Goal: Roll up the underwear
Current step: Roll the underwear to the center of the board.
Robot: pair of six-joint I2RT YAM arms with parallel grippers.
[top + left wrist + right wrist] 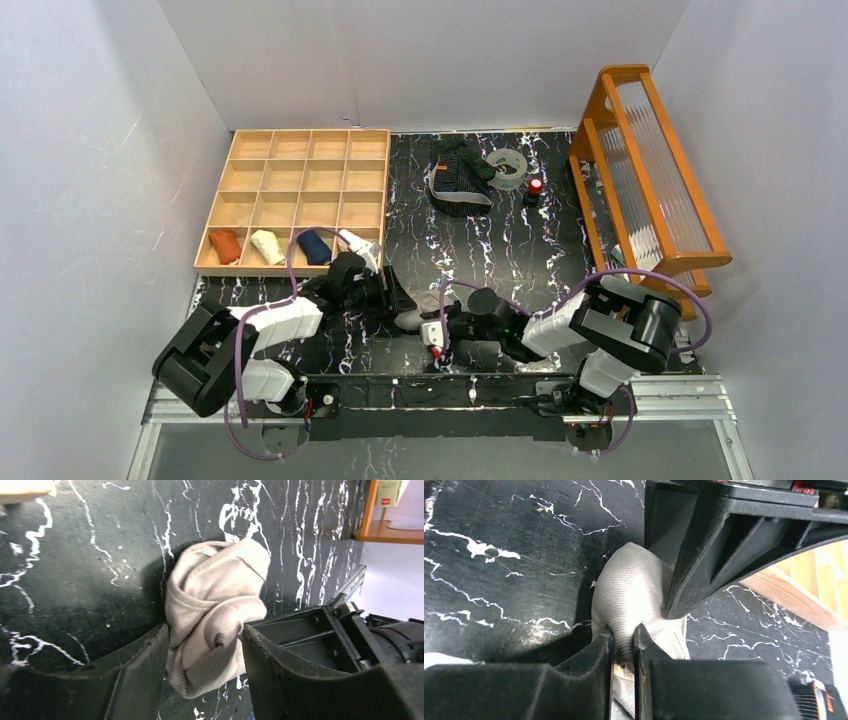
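Note:
The beige-grey underwear [412,321] lies bunched into a loose roll on the black marbled mat near the front edge. In the left wrist view the roll [215,605] sits between my left gripper's [205,647] two fingers, which touch it on both sides. My left gripper [398,303] comes at it from the left. My right gripper [623,636] is shut on a fold of the same cloth [629,592] and meets it from the right [437,328]. The black striped underwear [458,176] lies crumpled at the back of the mat, far from both grippers.
A wooden compartment tray [300,160] stands at the back left, with several rolled garments in its front row. A clear tape ring [507,166] and a small red-topped object [535,187] lie beside the striped underwear. An orange wooden rack [650,180] stands at the right.

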